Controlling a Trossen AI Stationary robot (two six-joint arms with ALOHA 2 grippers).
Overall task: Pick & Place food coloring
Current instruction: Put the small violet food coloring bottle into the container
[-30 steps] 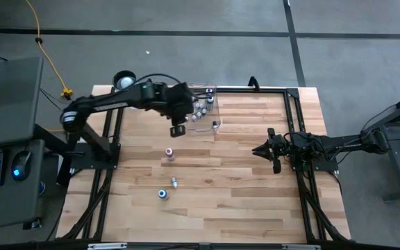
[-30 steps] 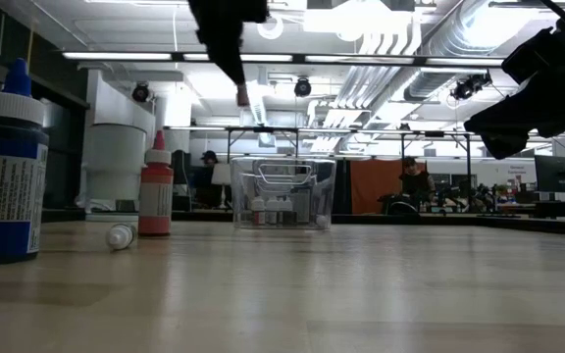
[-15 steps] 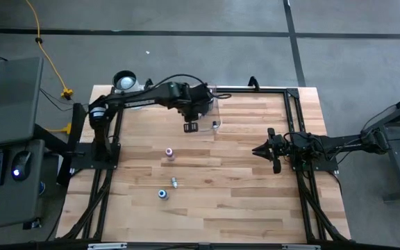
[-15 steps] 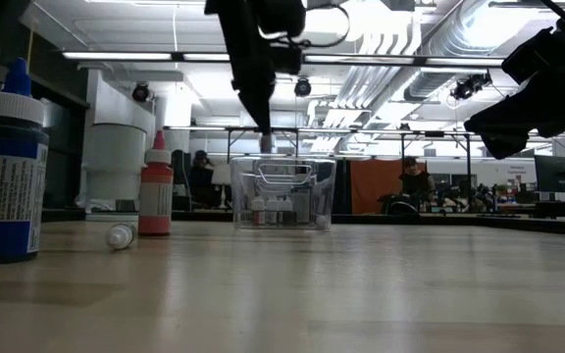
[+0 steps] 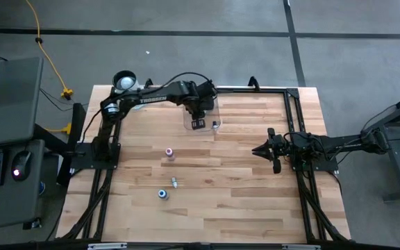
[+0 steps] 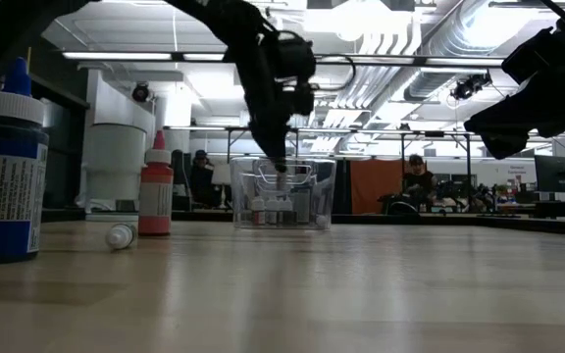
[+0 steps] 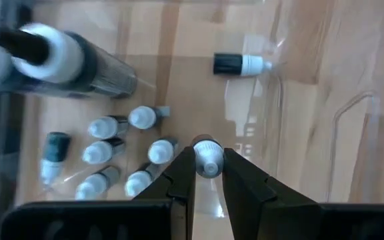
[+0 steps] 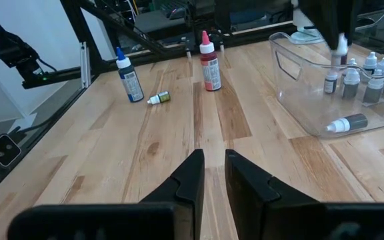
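A small bottle (image 7: 207, 159) is held by its cap between the closed fingers of the left gripper (image 7: 209, 175), which hangs over the clear bin (image 5: 214, 113) at the far side of the table (image 5: 255, 208). The step in hand is judged to be the placing: the bottle is poised above the bin's bare floor, beside a cluster of bottles already standing inside. What is called for next is a short lowering and a release, with care that the standing ones are not knocked. In the left wrist view, six small upright bottles are counted in the cluster (image 7: 122, 157), and two more lie on their sides (image 7: 240, 64) apart from them. Three bottles are left out on the table: a red one (image 8: 209, 62) and a blue one (image 8: 129, 75), both upright, and a tiny one lying between them (image 8: 158, 99). The right gripper (image 5: 270, 150) waits at the right side, well apart, its fingers narrow and holding nothing.
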